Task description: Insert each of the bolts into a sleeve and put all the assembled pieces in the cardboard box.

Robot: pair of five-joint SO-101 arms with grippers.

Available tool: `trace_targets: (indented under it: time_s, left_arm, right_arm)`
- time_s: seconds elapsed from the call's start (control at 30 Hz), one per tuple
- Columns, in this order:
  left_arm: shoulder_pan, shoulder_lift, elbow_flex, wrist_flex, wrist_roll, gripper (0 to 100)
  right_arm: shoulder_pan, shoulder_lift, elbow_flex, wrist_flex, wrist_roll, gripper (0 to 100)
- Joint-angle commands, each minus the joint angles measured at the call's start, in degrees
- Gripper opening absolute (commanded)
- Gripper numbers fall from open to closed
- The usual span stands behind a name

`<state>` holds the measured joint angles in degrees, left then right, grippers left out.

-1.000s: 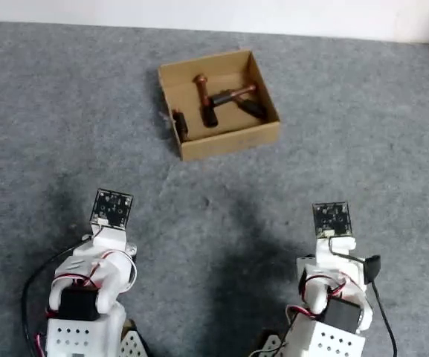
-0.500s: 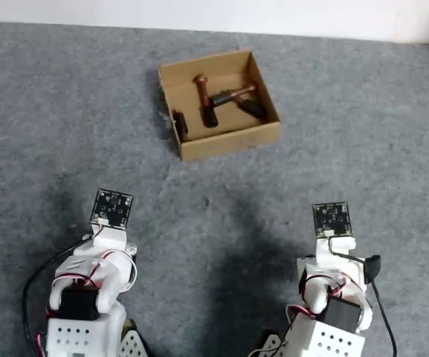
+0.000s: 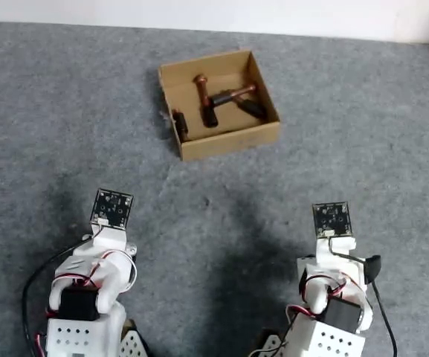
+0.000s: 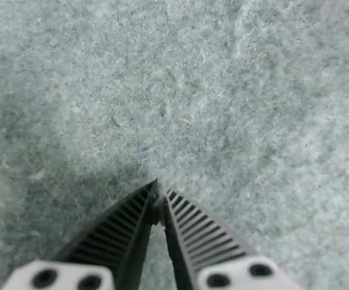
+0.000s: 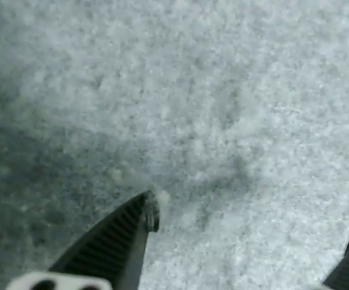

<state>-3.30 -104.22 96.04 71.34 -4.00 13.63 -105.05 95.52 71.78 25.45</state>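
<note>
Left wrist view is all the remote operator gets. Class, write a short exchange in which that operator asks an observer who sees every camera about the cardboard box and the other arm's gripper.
Operator: I see my left gripper shut over grey carpet. Is anything in the cardboard box?
Observer: Yes. In the high view, copper bolts pushed into dark sleeves lie inside the cardboard box.
Operator: And the other arm's gripper?
Observer: The right gripper is open, with nothing but carpet between its fingers.
</note>
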Motion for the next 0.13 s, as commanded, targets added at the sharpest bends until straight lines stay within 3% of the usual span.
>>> trace_targets:
  time_s: [0.0, 0.1]
  left_arm:
    - [-0.5, -0.6, 1.2, 0.6, -0.3, 1]
    - [-0.5, -0.6, 1.2, 0.6, -0.3, 1]
  right_arm:
    - [0.7, 0.0, 6.3, 0.2, 0.9, 42.8]
    - [0.7, 0.0, 6.3, 0.2, 0.9, 42.8]
